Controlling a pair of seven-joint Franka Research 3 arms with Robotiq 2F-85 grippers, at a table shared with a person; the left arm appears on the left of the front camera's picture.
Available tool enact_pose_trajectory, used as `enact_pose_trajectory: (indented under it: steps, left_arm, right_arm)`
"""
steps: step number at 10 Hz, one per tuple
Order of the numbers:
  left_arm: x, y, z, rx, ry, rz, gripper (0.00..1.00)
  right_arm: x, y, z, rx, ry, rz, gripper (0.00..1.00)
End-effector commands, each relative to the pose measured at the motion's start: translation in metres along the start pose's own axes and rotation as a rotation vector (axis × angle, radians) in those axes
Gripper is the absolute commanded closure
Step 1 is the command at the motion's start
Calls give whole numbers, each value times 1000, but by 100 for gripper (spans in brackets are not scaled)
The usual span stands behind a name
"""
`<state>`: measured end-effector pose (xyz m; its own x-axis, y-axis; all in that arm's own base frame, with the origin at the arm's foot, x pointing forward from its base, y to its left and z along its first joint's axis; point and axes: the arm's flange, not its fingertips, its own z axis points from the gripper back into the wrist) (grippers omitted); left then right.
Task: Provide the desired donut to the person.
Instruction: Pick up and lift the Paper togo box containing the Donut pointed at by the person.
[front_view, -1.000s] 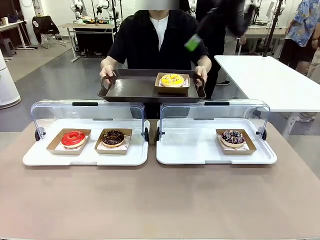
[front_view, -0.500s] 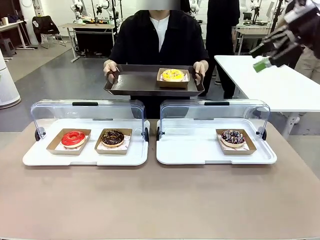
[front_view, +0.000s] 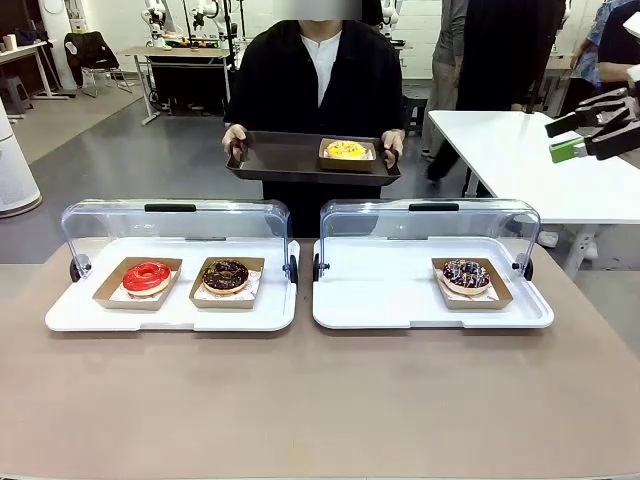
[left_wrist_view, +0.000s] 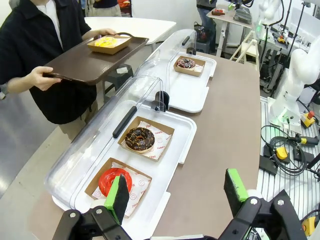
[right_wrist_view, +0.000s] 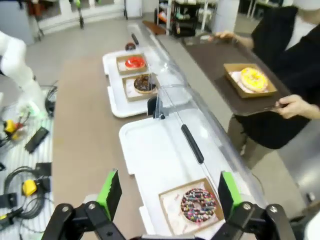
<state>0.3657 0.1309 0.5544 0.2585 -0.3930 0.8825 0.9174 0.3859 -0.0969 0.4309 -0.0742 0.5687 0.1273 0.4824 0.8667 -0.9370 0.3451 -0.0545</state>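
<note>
The person (front_view: 318, 75) stands at the far side holding a dark brown tray (front_view: 285, 160) in both hands. On it lies a yellow donut (front_view: 346, 150) in a cardboard box. My right gripper (front_view: 566, 137) hangs open and holds nothing, high at the far right, well clear of the tray. From its wrist I see its green pads (right_wrist_view: 111, 192) spread wide above the sprinkled donut (right_wrist_view: 201, 204), with the yellow donut (right_wrist_view: 253, 78) farther off. My left gripper (left_wrist_view: 176, 190) is open high up, out of the front view.
Two white display trays with raised clear lids sit on the brown table. The left one (front_view: 80, 315) holds a red donut (front_view: 147, 277) and a chocolate donut (front_view: 226, 274); the right one (front_view: 380, 300) holds a sprinkled donut (front_view: 466, 274). A white table (front_view: 530, 160) stands behind right.
My right gripper has swung from above the tray's right end to the far right of the picture. The person has drawn the tray with the yellow donut back and up.
</note>
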Motion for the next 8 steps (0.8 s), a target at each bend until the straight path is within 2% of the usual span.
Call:
enact_pose_trajectory:
  steps: [1, 5, 8]
  left_arm:
    - [2, -1, 1, -3, -13, 1, 0]
    - [2, -1, 1, -3, -13, 1, 0]
    - [2, -1, 1, -3, -13, 1, 0]
  right_arm:
    - [-27, -11, 2, 31, -79, -10, 0]
    - [-68, -29, 10, 65, -169, -7, 0]
    - [-65, -31, 15, 54, -173, 31, 0]
